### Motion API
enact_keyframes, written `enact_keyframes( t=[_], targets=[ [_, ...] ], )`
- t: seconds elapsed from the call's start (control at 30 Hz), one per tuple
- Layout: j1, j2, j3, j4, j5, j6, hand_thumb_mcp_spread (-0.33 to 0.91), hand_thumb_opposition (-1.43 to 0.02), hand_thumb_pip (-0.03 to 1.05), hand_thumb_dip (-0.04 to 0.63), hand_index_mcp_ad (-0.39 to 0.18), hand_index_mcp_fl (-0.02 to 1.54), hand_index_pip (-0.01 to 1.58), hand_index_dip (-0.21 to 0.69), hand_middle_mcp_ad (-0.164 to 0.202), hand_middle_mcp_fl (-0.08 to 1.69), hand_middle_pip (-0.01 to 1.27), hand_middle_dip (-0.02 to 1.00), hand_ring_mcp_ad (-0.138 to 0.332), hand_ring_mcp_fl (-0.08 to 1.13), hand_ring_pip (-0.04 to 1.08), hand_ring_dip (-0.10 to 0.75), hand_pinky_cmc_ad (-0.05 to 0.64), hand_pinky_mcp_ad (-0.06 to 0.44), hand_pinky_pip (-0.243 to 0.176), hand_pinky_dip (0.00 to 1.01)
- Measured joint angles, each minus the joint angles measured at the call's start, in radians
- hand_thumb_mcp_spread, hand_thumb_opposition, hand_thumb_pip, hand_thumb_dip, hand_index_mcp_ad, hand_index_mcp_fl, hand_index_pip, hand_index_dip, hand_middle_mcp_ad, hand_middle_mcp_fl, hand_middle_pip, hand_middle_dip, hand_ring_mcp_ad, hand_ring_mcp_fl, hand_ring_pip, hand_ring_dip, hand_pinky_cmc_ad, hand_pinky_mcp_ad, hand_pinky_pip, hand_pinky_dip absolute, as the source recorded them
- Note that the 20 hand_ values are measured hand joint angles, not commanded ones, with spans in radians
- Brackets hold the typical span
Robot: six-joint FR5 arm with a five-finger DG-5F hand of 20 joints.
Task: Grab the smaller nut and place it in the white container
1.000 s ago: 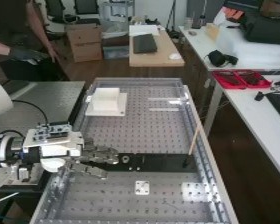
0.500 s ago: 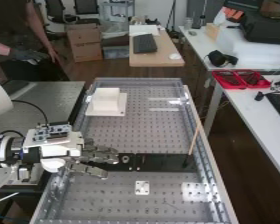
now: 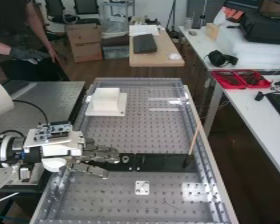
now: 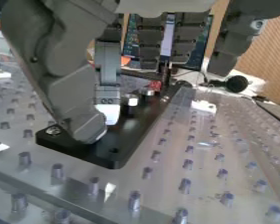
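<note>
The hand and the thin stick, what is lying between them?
In the high view, the black plate lies between the hand and the thin stick, with a round metal piece on it near the hand.

Black plate (image 4: 124, 152) on bench surface (image 4: 204, 175); take plate's far end as 12 o'clock. Round metal fitting (image 4: 53, 130) near plate's corner at 7 o'clock. Hand (image 3: 61, 150) above plate: 1 dark digit (image 4: 71, 95) reaches down near fitting, white fingertip (image 4: 109, 114) just beside it. Small metal piece (image 4: 133, 100) stands near white fingertip. White piece (image 4: 204, 106) at 2 o'clock, apart from plate.
</note>
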Motion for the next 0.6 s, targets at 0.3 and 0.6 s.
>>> enact_keyframes(
  t=[0.3,0.6],
  targets=[
    [0.002,0.002,0.008,-0.011,-0.002,-0.005,0.43,-0.93,0.68,0.223,-0.173,0.30,1.53,0.168,0.059,0.06,0.14,0.22,0.115,0.00,0.10,0.122,0.312,0.278,0.017,0.18],
    [0.006,0.006,0.016,-0.017,-0.005,-0.003,0.43,-0.97,0.68,0.223,-0.173,0.33,1.52,0.188,0.056,0.06,0.14,0.22,0.115,0.00,0.10,0.122,0.312,0.278,0.017,0.18]
  ],
)
